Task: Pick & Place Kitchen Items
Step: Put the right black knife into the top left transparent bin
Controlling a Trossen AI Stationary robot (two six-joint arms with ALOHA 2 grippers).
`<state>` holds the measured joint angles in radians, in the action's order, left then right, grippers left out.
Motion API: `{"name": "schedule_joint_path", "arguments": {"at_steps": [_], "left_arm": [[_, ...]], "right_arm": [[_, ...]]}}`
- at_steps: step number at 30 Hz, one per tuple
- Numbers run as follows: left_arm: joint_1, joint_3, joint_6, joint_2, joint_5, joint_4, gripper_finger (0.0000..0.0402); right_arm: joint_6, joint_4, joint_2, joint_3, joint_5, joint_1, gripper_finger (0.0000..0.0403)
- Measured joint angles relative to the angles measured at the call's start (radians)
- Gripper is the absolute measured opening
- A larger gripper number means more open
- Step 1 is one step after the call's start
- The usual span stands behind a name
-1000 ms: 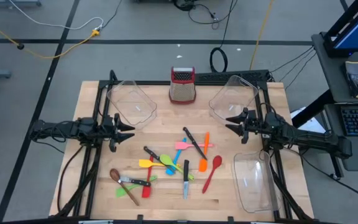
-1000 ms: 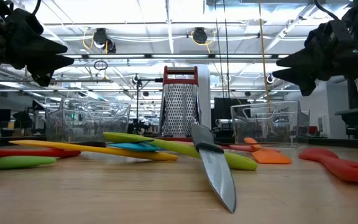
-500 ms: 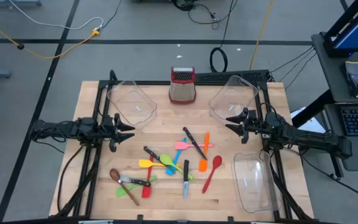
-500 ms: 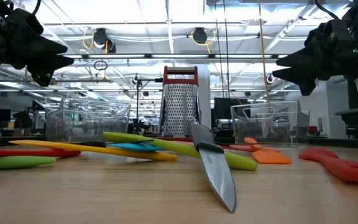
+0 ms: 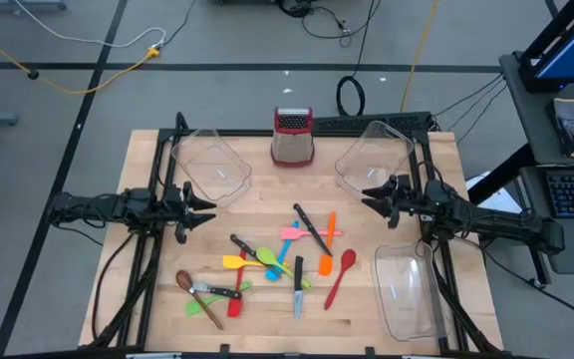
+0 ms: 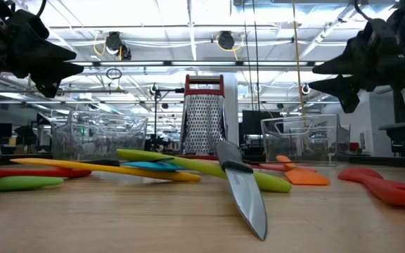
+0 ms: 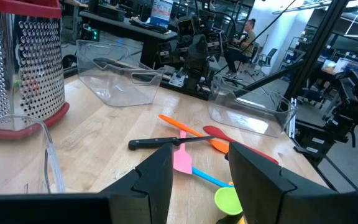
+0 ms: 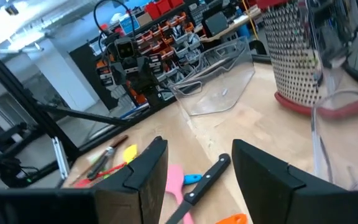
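Nearest the table's front edge we see a brown spoon [image 5: 183, 280], a green spatula [image 5: 207, 309] and a red spatula [image 5: 235, 302] crossed by a small knife [image 5: 219, 291] at near left, with a second knife [image 5: 298, 289] lying straight toward us at centre, blade forward. A red spoon [image 5: 340, 276] lies to its right, beside a clear bin [image 5: 407, 294] at the near right corner. A little farther in, we note the yellow spatula [image 5: 235, 262], the green spoon [image 5: 269, 256], a blue spatula [image 5: 285, 255], a pink spatula [image 5: 292, 233], an orange spatula [image 5: 327, 249] and a long knife [image 5: 312, 230] heaped mid-table, overlapping. Above that middle band both arms hang clear of the wood: left gripper [image 5: 205, 208] at the left edge, right gripper [image 5: 369, 200] at the right, tips facing inward, jaws parted with a gap and nothing between them. Farthest off stand two more bins [image 5: 210, 165], [image 5: 374, 158] and, between them, the grater [image 5: 292, 137].
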<state>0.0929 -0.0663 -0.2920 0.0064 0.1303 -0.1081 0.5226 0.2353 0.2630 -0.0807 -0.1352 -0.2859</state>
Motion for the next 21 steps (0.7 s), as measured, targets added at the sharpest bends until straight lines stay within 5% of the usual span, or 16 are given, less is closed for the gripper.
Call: {"name": "schedule_joint_path", "arguments": {"at_steps": [21], "left_arm": [[0.000, 0.000, 0.000, 0.000, 0.000, 0.000, 0.0157]], "right_arm": [[0.010, 0.000, 0.000, 0.000, 0.034, 0.000, 0.0171]]}}
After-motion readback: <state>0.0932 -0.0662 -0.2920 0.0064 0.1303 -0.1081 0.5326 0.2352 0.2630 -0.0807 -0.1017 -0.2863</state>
